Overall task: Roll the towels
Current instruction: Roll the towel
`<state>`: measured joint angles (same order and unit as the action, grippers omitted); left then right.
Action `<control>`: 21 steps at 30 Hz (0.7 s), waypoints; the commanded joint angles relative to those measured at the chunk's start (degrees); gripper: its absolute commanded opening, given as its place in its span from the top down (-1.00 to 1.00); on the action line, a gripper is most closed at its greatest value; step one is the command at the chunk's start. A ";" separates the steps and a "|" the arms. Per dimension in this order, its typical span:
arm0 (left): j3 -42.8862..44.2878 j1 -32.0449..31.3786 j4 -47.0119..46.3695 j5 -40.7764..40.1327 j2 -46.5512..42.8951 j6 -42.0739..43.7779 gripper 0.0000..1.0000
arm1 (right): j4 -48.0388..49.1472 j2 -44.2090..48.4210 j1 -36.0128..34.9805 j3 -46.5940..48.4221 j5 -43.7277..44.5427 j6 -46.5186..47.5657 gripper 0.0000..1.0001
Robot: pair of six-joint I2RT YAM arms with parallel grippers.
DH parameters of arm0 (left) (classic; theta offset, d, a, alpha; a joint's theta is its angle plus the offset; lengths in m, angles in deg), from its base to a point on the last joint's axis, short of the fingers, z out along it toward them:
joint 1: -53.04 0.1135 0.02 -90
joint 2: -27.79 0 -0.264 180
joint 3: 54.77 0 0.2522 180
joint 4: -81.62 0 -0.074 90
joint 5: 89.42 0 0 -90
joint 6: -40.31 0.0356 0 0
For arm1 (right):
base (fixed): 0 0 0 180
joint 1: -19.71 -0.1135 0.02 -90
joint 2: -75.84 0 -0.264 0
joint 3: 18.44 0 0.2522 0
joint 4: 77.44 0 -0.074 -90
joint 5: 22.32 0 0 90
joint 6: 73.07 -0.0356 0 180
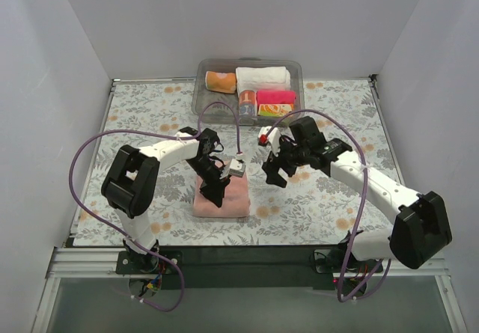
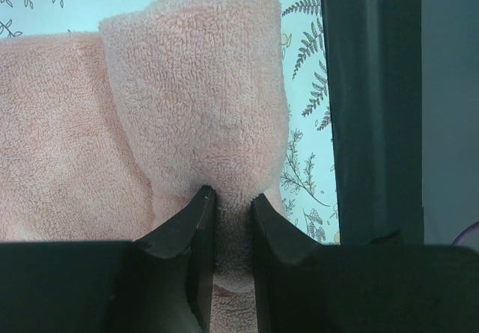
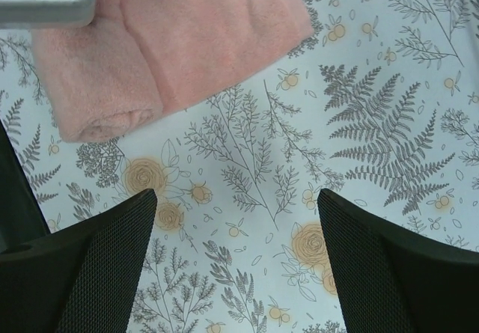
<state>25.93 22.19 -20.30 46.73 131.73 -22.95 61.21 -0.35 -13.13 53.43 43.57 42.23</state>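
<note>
Salmon-pink terry, the towel (image 1: 233, 200) lies toward the near side of the table (image 1: 329, 198). It is partly rolled, with a thick roll along one edge and a flat folded layer beside it. The left pincer (image 2: 228, 198) is clamped on a pinch near the roll's middle, its jaws almost together and the pile bulging out above them. The right pincer (image 3: 236, 198) hangs wide open over bare patterned table just beside the towel, holding nothing.

The likeliest trouble is that the roll is held only near its middle. If the middle is turned or pushed alone, one end will probably lag and the roll will go cone-shaped or slide sideways. The pinch also seems to catch only the outer layers, so a pull could peel them loose rather than tighten the roll. Springy terry may unwind if it is let go early. The pincers are close together, so a careless reach by the right one risks knocking the left.
</note>
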 commanded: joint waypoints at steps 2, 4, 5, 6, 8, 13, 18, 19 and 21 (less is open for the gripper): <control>-1.28 0.27 -3.85 -7.04 2.93 1.30 1.00 | 3.95 3.14 -3.36 -1.94 7.76 2.91 -0.60; -1.72 0.44 -4.11 -7.04 2.67 1.30 1.00 | 5.97 4.19 -3.55 -2.47 12.66 2.74 -0.62; -1.90 0.44 -4.11 -7.13 2.50 1.21 1.00 | 7.02 4.72 -3.55 -3.52 14.00 3.09 -0.64; -2.07 0.44 -4.28 -7.13 2.32 1.21 1.00 | 9.55 6.82 -3.55 -4.22 15.14 3.35 -0.66; -2.60 0.53 -4.72 -6.95 2.06 1.03 1.00 | 13.16 9.63 -3.55 -6.15 16.91 3.61 -0.97; -3.22 0.53 -5.07 -6.69 1.97 0.85 1.00 | 20.12 15.18 -3.55 -11.08 11.66 5.10 -0.97; -3.48 0.53 -5.16 -6.69 2.23 0.94 1.00 | 12.94 12.73 -3.72 -9.60 4.54 10.54 -0.97; -3.39 0.53 -5.08 -6.60 2.41 0.94 1.00 | 11.26 11.94 -3.81 -8.20 0.87 11.60 -0.97; -2.96 0.62 -4.81 -6.51 2.67 1.21 1.00 | 9.32 9.66 -6.43 -7.31 2.05 12.05 -0.97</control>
<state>25.30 22.63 -20.85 47.58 131.71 -23.08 74.34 11.70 -17.20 43.40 49.90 50.62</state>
